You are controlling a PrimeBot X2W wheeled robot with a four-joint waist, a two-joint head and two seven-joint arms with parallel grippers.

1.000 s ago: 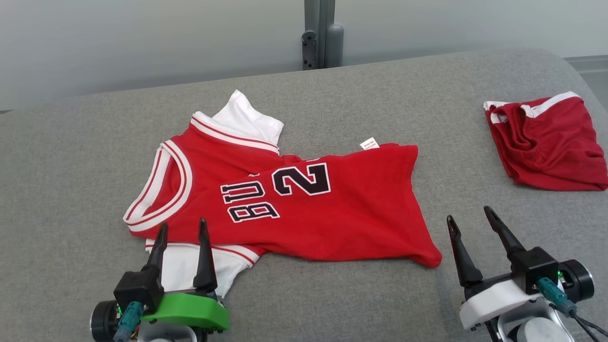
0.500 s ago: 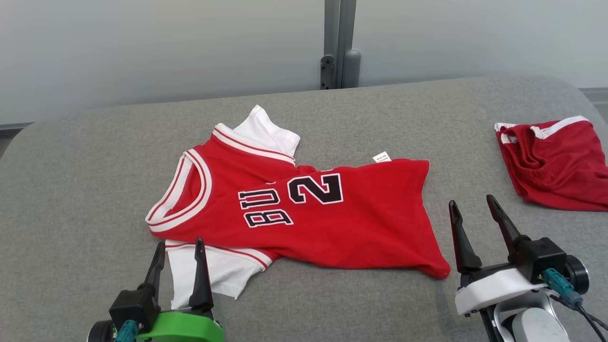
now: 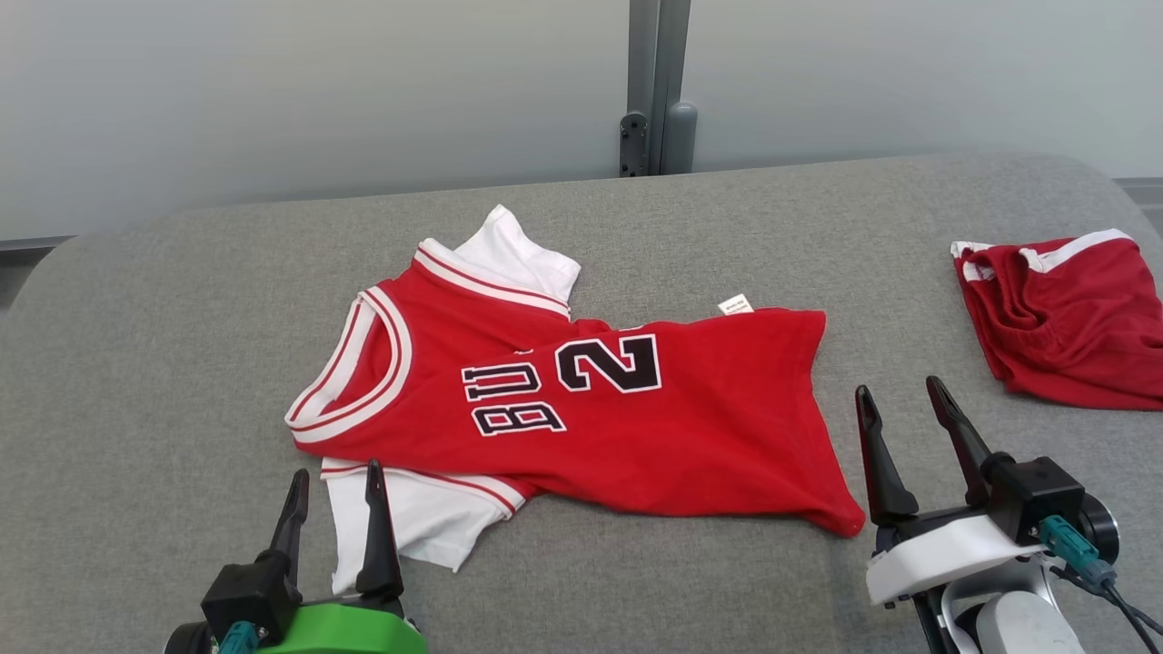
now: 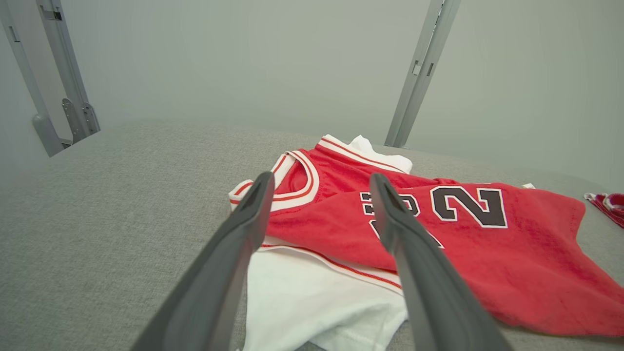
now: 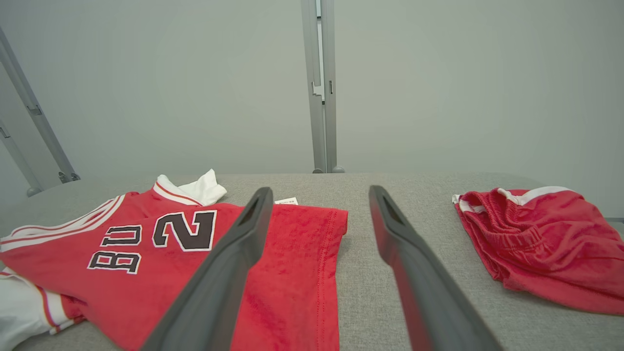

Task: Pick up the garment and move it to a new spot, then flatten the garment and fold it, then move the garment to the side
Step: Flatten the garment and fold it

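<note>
Checking the head camera first. The red jersey [image 3: 581, 409] lies at the middle of the grey cushion [image 3: 136, 363], collar toward 9 o'clock and hem toward 3 o'clock, with the black number 2 and the lettering facing up. It is not flat: the body is rumpled and the hem runs askew. Its far sleeve [image 3: 518, 259], white, sticks out at 12 o'clock. Its near sleeve [image 3: 409, 518], also white, spills out at 6 o'clock. A small white tag [image 3: 736, 305] pokes out from under the far edge near the hem.

My left gripper [image 3: 336, 470] sits at 7 o'clock of the jersey, fingers spread and holding nothing. The left wrist camera shows the near sleeve lying between and just ahead of the two fingers. I cannot tell whether the tips touch the cloth.

My right gripper [image 3: 898, 386] sits at 4 o'clock of the jersey, fingers likewise spread and empty. It is just beside the near hem corner, with a strip of bare cushion between them.

Surroundings: a crumpled pair of red shorts [image 3: 1063, 318] with white trim lies at 1 o'clock of the right gripper, near the cushion's edge and well apart from the jersey. A grey metal post [image 3: 656, 91] stands at 12 o'clock beyond the cushion's far edge, against a pale wall [image 3: 273, 91].
</note>
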